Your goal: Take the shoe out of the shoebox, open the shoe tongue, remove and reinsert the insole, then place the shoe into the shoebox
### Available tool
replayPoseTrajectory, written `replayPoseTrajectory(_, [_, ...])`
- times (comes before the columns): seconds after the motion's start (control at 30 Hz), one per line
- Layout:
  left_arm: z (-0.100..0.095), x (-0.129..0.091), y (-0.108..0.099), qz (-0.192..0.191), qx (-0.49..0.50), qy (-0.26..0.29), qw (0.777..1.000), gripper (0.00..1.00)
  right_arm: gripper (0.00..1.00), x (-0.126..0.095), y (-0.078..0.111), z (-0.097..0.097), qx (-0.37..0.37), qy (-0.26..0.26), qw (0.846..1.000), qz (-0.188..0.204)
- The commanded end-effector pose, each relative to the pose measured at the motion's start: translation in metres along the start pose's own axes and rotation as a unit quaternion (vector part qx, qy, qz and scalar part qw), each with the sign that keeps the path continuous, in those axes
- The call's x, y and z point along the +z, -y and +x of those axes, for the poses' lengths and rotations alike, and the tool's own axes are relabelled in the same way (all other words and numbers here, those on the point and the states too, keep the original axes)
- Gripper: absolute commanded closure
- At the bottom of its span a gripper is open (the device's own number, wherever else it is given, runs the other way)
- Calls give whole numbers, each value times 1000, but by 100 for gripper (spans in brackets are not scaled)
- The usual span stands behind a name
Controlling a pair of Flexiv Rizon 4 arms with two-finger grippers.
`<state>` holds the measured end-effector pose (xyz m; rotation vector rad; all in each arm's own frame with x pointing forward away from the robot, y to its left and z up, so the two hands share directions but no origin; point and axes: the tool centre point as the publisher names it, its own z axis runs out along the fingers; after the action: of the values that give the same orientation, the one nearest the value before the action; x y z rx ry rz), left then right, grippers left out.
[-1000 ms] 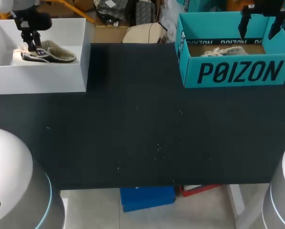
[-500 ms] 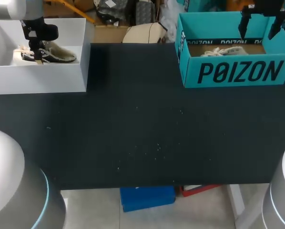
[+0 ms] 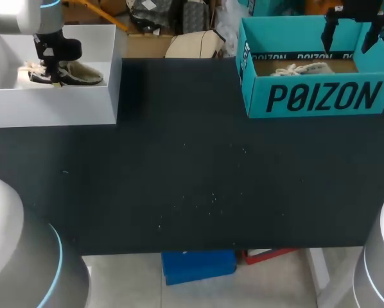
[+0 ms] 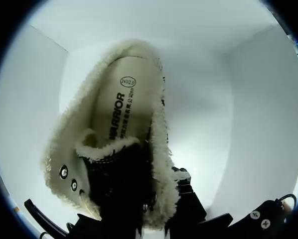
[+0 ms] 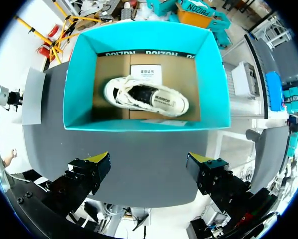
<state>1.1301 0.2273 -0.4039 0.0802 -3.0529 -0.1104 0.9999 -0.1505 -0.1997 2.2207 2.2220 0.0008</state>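
A fleece-lined shoe lies in the white box at the table's far left. My left gripper reaches down into that box, onto the shoe. In the left wrist view the shoe fills the picture, insole showing, and my left gripper pinches its fleecy side edge beside the dark tongue; the tips are hidden. A white sneaker lies in the teal shoebox at the far right. My right gripper hangs open high above that box, holding nothing.
The dark table top stretches bare between the two boxes. The white box's walls stand close around my left gripper.
My left arm has shifted slightly right and lower onto the shoe, and its fingers have drawn together on the fleece edge. The right arm has kept still.
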Motion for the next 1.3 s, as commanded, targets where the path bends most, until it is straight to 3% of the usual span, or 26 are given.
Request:
replayPoseTrajectory(0.03, [5,-11,1,5,4,12,1000,100,0,0,0,0,0,0,1000,0])
replayPoseTrajectory(0.23, [15,-53,-1,9,8,49,999,100,0,0,0,0,0,0,1000,0])
replayPoseTrajectory(0.5, [40,-131,-2,-9,7,114,993,100,0,0,0,0,0,0,1000,0])
replayPoseTrajectory(0.67, [65,-182,13,-21,-4,156,987,100,0,0,0,0,0,0,1000,0])
replayPoseTrajectory(0.83, [104,-233,49,-30,-16,206,978,100,0,0,0,0,0,0,1000,0])
replayPoseTrajectory(1.0, [147,-269,101,-30,-23,240,970,100,0,0,0,0,0,0,1000,0])
replayPoseTrajectory(1.13, [186,-283,150,-20,-22,256,966,100,0,0,0,0,0,0,1000,0])
replayPoseTrajectory(1.3, [229,-274,209,-14,-15,256,966,100,0,0,0,0,0,0,1000,0])
